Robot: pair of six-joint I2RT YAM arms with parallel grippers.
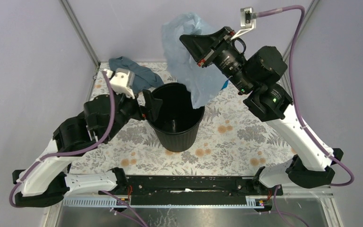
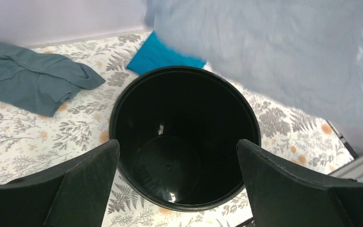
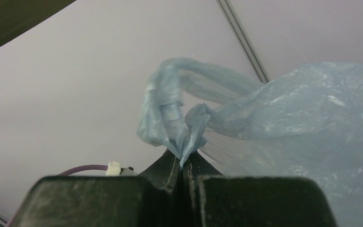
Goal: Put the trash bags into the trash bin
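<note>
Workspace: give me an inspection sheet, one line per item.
Surface: floral tablecloth, lying flat.
Job's things: pale blue trash bag hanging over the upright black trash bin; nothing seen inside bin.
Clutter: grey-blue cloth far-left of bin; teal cloth behind it.
Grippers: left gripper open at bin's left rim; right gripper shut on bag's handle.
Cables: purple cable along each arm, clear of bin.
Surroundings: lilac walls, metal frame posts.

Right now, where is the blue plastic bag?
Top view: the pale blue bag hangs from the right gripper, over the far right rim of the black bin.
</note>
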